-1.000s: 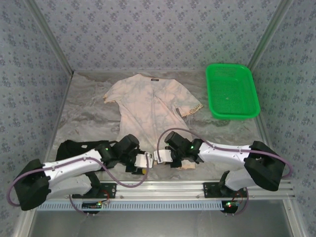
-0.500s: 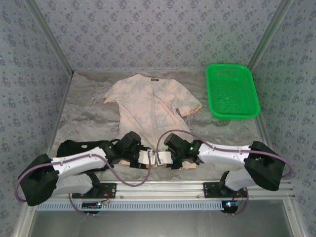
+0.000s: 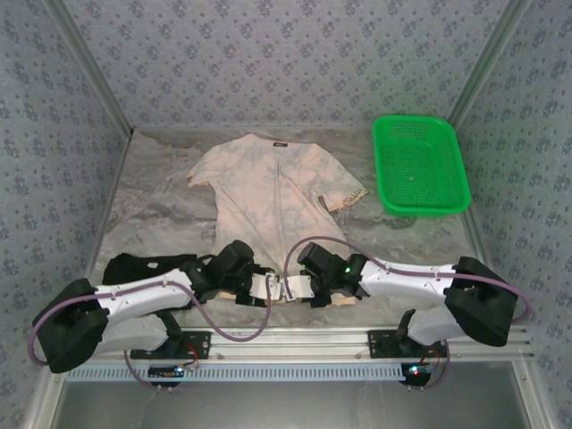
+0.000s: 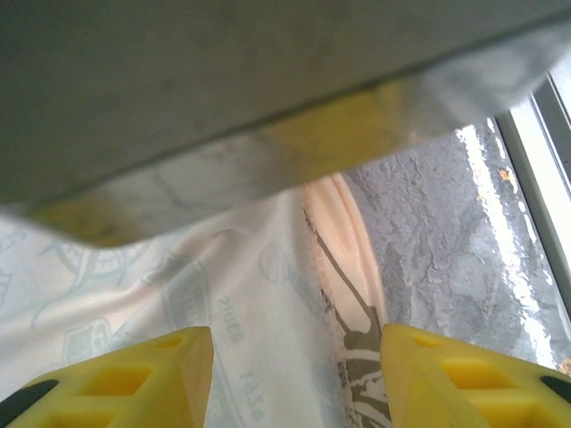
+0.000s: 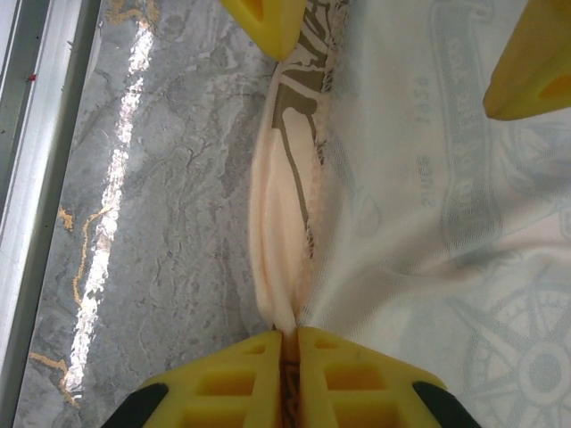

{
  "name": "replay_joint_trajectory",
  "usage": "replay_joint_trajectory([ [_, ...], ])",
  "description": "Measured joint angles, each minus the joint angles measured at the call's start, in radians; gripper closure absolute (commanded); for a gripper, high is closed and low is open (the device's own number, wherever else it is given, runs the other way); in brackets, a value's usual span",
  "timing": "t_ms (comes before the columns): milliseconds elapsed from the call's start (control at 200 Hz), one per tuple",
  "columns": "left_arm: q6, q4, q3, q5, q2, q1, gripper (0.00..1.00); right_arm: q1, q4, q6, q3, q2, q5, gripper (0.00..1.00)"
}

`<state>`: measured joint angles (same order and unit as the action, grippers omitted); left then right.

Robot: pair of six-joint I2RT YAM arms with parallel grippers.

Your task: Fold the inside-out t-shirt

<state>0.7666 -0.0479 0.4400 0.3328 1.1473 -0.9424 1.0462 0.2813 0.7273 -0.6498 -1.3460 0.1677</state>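
The inside-out t-shirt (image 3: 268, 192) lies flat on the marble table, pale reverse up, with its dark neck label (image 3: 279, 143) at the far end. Both grippers meet tip to tip at its near hem. My right gripper (image 3: 289, 286) is shut on a pinched fold of the peach hem (image 5: 281, 259), which runs out from between its yellow fingers (image 5: 290, 348). My left gripper (image 3: 264, 288) is open and straddles the same hem edge; pale fabric and dark print (image 4: 357, 348) lie between its fingers (image 4: 297, 374). Its yellow fingertips (image 5: 268, 22) show at the top of the right wrist view.
A green basket (image 3: 420, 165) stands at the far right of the table. A plain black garment (image 3: 143, 266) lies at the near left, partly under my left arm. The metal rail (image 3: 357, 344) runs along the front edge, close in front of the hem.
My left gripper has slid right along the hem until its tips nearly touch the right gripper. The right arm and the shirt have barely moved.
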Motion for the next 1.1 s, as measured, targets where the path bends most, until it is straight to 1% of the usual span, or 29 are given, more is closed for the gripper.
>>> replay_joint_trajectory([
  [135, -0.002, 0.068, -0.029, 0.026, 0.003, 0.000, 0.47, -0.004, 0.000, -0.001, 0.002, 0.013, 0.005, 1.00],
  [295, -0.026, 0.209, -0.047, 0.075, 0.056, 0.000, 0.47, -0.030, 0.001, -0.005, 0.020, 0.047, 0.031, 1.00],
  [420, -0.047, 0.301, -0.047, 0.095, 0.089, 0.000, 0.51, -0.065, 0.003, -0.005, 0.041, 0.106, 0.054, 0.98],
  [495, -0.061, 0.360, -0.046, 0.120, 0.114, 0.000, 0.51, -0.077, 0.003, -0.005, 0.053, 0.133, 0.074, 0.97],
  [550, -0.069, 0.391, -0.046, 0.144, 0.137, 0.000, 0.53, -0.083, 0.004, -0.005, 0.058, 0.137, 0.089, 0.94],
  [690, -0.080, 0.428, -0.046, 0.180, 0.175, 0.000, 0.54, -0.086, 0.014, -0.006, 0.063, 0.135, 0.090, 0.79],
  [725, -0.082, 0.431, -0.046, 0.181, 0.179, 0.000, 0.54, -0.083, 0.014, -0.006, 0.064, 0.133, 0.082, 0.78],
  [760, -0.084, 0.434, -0.046, 0.181, 0.183, 0.000, 0.54, -0.080, 0.014, -0.007, 0.064, 0.130, 0.077, 0.79],
  [855, -0.087, 0.433, -0.047, 0.174, 0.183, 0.000, 0.54, -0.054, 0.006, -0.002, 0.064, 0.106, 0.053, 0.87],
  [930, -0.088, 0.431, -0.050, 0.172, 0.180, 0.000, 0.54, -0.030, 0.001, 0.010, 0.064, 0.076, 0.031, 1.00],
  [1014, -0.095, 0.428, -0.064, 0.172, 0.169, -0.001, 0.54, -0.010, 0.003, 0.020, 0.064, 0.051, 0.010, 1.00],
  [1034, -0.095, 0.428, -0.067, 0.172, 0.167, -0.001, 0.54, -0.007, 0.003, 0.024, 0.064, 0.049, 0.007, 0.98],
  [1064, -0.098, 0.428, -0.072, 0.172, 0.166, -0.002, 0.54, -0.005, 0.004, 0.026, 0.064, 0.049, 0.005, 0.93],
  [1099, -0.099, 0.426, -0.076, 0.172, 0.166, -0.005, 0.54, -0.005, 0.003, 0.025, 0.064, 0.050, 0.004, 0.83],
])
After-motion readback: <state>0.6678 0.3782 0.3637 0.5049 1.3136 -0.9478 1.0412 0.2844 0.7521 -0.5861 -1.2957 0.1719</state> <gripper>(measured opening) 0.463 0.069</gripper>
